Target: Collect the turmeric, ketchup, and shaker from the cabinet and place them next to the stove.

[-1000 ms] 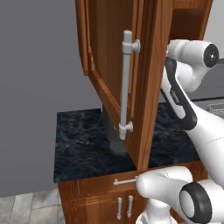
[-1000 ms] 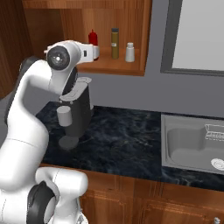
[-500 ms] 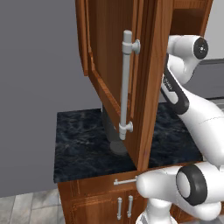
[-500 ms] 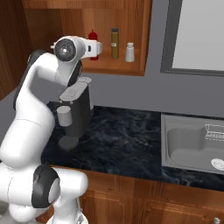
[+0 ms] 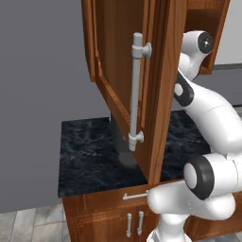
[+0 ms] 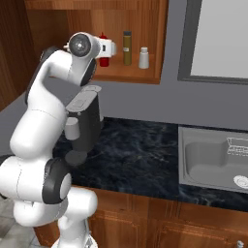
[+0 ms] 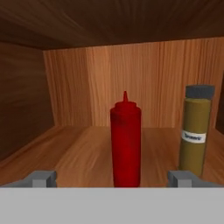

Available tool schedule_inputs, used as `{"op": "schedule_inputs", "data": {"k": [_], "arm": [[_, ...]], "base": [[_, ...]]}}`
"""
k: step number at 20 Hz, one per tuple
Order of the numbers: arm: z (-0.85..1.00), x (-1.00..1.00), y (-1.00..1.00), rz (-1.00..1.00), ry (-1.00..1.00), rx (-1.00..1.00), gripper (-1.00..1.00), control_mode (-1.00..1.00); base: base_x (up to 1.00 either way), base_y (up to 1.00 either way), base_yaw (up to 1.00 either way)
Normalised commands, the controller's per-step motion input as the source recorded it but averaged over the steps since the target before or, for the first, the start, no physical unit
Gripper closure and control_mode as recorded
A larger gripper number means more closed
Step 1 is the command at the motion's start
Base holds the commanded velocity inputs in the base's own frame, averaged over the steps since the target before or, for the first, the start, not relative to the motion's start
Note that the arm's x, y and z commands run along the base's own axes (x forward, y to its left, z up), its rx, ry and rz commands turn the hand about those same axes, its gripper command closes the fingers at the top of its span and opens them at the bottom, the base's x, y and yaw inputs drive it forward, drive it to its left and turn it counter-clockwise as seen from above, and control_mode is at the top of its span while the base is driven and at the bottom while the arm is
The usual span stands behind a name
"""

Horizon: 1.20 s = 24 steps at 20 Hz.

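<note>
First step of collection: reaching for the ketchup (image 7: pixel 126 140), the red bottle standing upright on the shelf of the open cabinet (image 6: pixel 145 34), toward the shelf's left end. In the hand view my gripper (image 7: pixel 113 178) is lined up on it, jaws spread as wide as they go, one fingertip on each side and neither touching; I hold nothing. The turmeric (image 7: pixel 196 131), a yellow-brown jar with a dark cap, stands just beside the ketchup at mid-shelf; the white shaker (image 6: pixel 144 57) stands nearer the right edge. Next, as I judge it: advance until the bottle sits between my fingertips, then close, keeping clear of the turmeric.
</note>
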Motion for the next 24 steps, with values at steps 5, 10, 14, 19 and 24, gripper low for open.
{"op": "schedule_inputs", "data": {"k": [5, 10, 14, 19, 24], "arm": [[0.00, 0.44, -0.01, 0.00, 0.04, 0.00, -1.00, -1.00], [0.00, 0.36, 0.00, 0.00, 0.00, 0.00, -1.00, -1.00], [0.00, 0.27, 0.00, 0.00, 0.00, 0.00, -1.00, -1.00], [0.00, 0.23, -0.01, 0.00, 0.00, 0.00, -1.00, -1.00], [0.00, 0.19, -0.01, 0.00, 0.00, 0.00, -1.00, -1.00]], "base": [[0.00, 0.00, 0.00], [0.00, 0.00, 0.00], [0.00, 0.00, 0.00], [0.00, 0.00, 0.00], [0.00, 0.00, 0.00]]}}
